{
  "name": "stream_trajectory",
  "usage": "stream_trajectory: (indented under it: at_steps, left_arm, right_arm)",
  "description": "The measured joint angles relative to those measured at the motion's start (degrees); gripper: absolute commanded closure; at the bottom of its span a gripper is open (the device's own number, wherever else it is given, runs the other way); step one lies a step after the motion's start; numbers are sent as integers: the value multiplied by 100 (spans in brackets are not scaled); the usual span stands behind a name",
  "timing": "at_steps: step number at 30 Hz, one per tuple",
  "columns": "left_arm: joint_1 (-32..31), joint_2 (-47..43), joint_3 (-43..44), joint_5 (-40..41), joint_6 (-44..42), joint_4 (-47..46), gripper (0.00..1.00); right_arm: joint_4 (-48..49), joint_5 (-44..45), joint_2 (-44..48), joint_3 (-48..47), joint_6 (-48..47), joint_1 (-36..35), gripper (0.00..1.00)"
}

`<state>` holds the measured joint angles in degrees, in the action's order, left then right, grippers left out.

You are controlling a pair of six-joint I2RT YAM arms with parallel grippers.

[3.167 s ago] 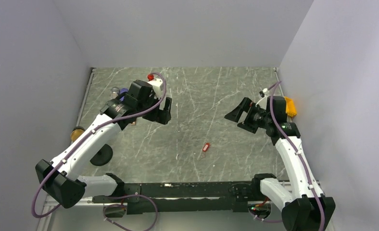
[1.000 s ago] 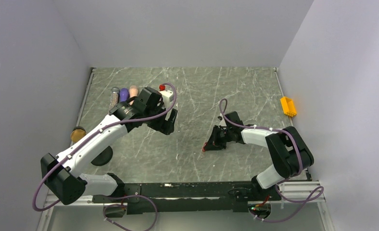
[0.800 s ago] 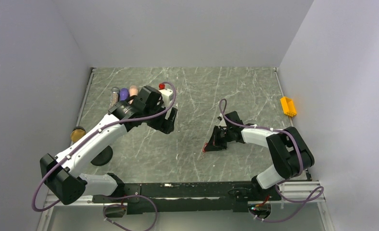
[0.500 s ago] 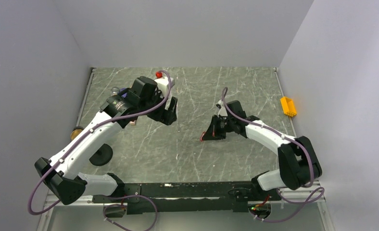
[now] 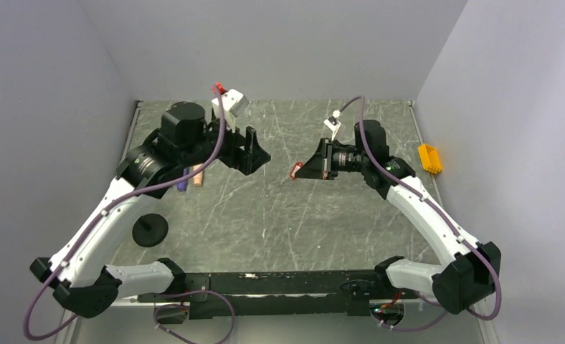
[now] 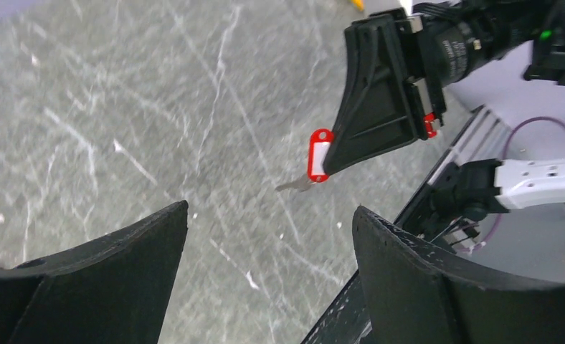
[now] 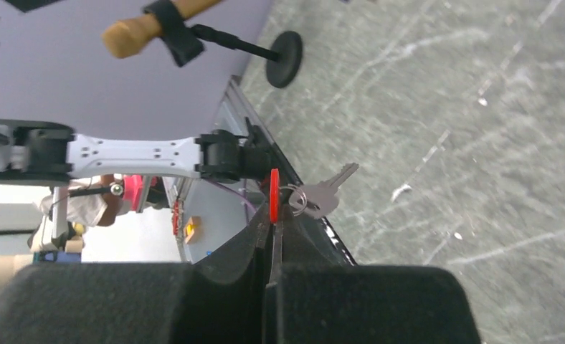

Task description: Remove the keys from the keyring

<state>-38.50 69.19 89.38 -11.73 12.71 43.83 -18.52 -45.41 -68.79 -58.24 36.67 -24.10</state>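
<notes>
The right gripper (image 7: 273, 228) is pinching the light keyring (image 7: 290, 198) by its red tag (image 6: 319, 154); stiff keys (image 7: 323, 195) are dangling free, probably the wide-open left gripper's (image 5: 257, 152) best hold.

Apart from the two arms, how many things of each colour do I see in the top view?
1 red keyring
1 yellow box
1 black round stand
1 purple tube, partly hidden
1 pink tube, partly hidden
Total: 5
</notes>
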Motion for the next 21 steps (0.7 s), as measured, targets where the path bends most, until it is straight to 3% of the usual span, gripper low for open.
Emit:
stream_trajectory:
  at_steps: [9,21]
  left_arm:
    - [-2,-901,-570,-850,-155,-1384,18]
    - [-2,-1019,-1008,-1919,-304,-2426,21]
  right_arm:
    - [9,-267,369,-691,149,-11,100]
    - [-247,-284,444,-1436,256,-11,100]
